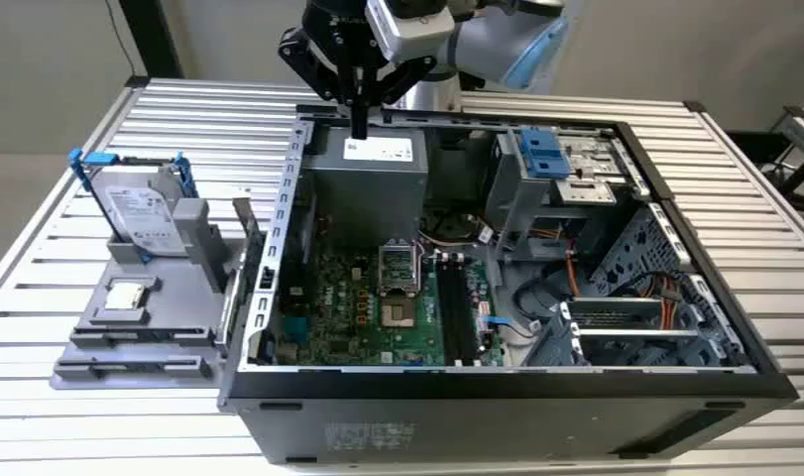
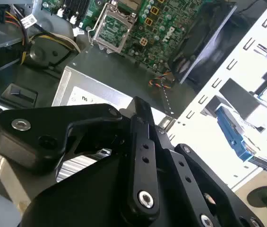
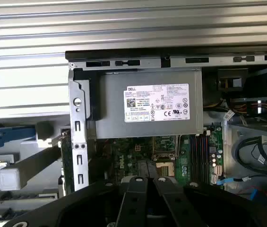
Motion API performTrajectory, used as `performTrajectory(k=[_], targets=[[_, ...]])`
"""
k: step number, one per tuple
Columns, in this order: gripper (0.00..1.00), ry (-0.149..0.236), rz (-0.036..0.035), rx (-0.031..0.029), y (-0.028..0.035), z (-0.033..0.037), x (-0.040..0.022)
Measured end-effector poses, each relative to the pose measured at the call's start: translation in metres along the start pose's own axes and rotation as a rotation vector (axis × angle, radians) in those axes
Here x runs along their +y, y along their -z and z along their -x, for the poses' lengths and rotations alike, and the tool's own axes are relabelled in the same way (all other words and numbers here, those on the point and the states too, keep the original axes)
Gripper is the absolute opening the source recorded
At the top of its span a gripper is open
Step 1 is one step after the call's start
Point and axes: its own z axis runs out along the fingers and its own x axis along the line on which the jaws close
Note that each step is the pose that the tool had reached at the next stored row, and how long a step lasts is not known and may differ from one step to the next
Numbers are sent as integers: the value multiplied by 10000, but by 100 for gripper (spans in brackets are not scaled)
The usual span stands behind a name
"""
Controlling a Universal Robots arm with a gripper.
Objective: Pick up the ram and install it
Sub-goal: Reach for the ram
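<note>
Hovering above the power supply (image 1: 362,178) in the upper middle of the exterior view, your gripper (image 1: 359,127) is carrying nothing, its jaws pressed together into one point. The ram (image 1: 243,220) is standing on edge in the grey holder (image 1: 176,352) on the worktop (image 1: 57,426), left of centre, just outside the open computer case (image 1: 508,407), probably kept upright so its top edge is offering a grip. The motherboard's black slots (image 1: 452,312) are looking unfilled.
</note>
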Motion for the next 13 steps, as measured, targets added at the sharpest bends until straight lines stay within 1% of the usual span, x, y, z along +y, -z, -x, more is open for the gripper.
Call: performTrajectory(k=[13], targets=[[0, 0, 0, 0, 0, -4, 0]])
